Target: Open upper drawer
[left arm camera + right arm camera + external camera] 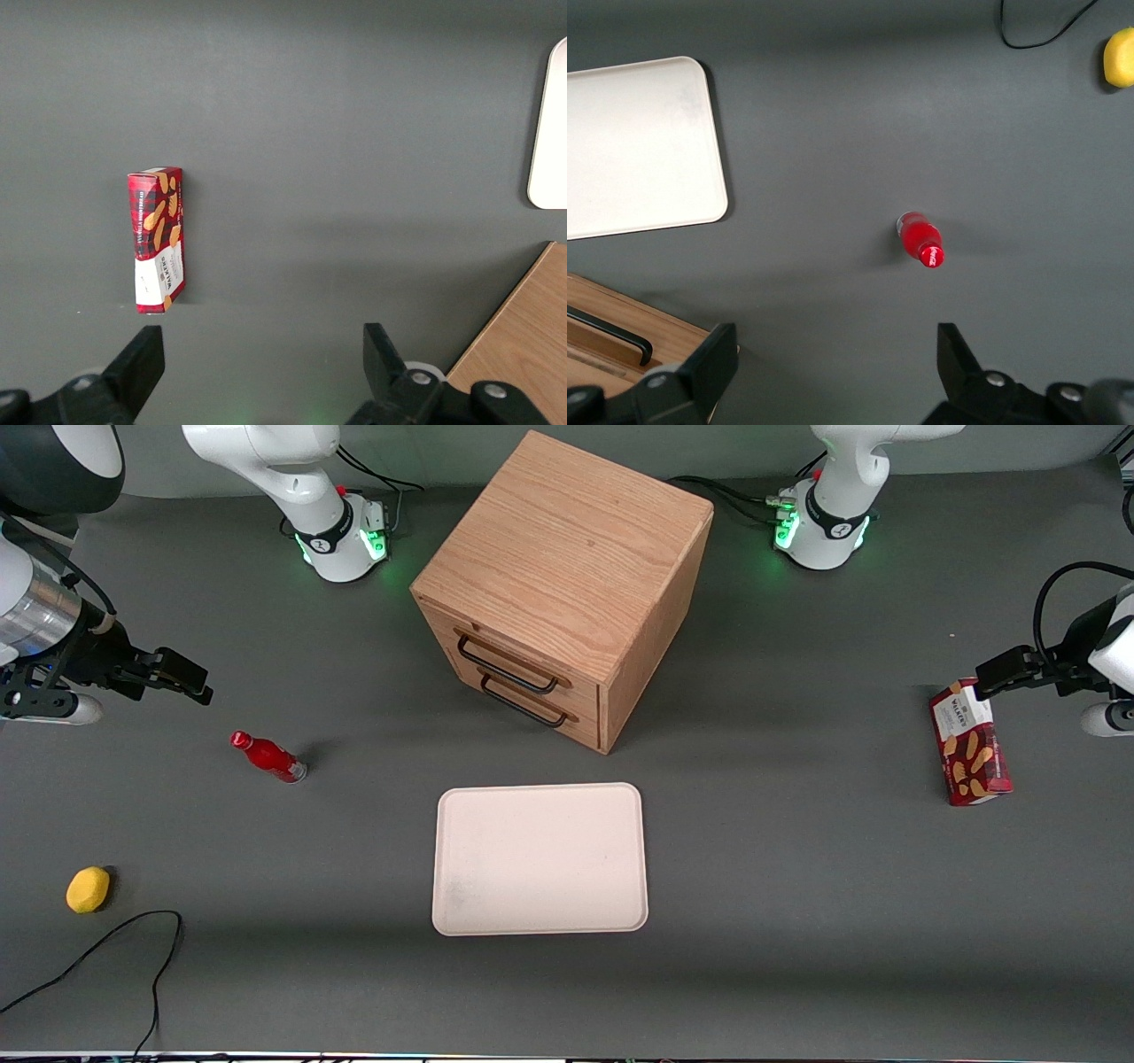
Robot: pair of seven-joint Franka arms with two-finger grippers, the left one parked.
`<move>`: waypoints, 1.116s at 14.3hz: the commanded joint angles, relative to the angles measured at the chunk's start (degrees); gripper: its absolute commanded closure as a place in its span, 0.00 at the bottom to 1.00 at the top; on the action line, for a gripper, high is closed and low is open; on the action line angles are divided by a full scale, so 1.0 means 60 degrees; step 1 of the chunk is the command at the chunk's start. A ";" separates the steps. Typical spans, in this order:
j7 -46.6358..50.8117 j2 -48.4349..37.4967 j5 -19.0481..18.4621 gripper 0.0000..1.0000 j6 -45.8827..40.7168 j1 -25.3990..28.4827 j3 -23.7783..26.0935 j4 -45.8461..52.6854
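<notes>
Two drawers sit shut in the wooden cabinet (567, 584), which stands mid-bench toward the arms' edge, farther from the front camera than the white tray (540, 859). The upper drawer (509, 657) carries a black bar handle (505, 662). Toward the working arm's end lie a lemon (88, 889) and a red bottle (267, 756); above the bottle hangs the gripper (190, 682), fingers apart and holding nothing.

cabinet (620, 341): cut by frame edge, only corner + handle end seen | tray (638, 146): partly cropped
</notes>
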 commanded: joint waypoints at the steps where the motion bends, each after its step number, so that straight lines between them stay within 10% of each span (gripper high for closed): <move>1: -0.0246 -0.0101 -0.0079 0.00 -0.0050 0.0014 -0.0065 0.0015; 9: -0.0202 0.1099 0.0916 0.00 0.0067 0.0686 0.0197 0.1346; 16: -0.1380 0.1949 0.0902 0.00 0.0828 0.0790 0.3213 0.1759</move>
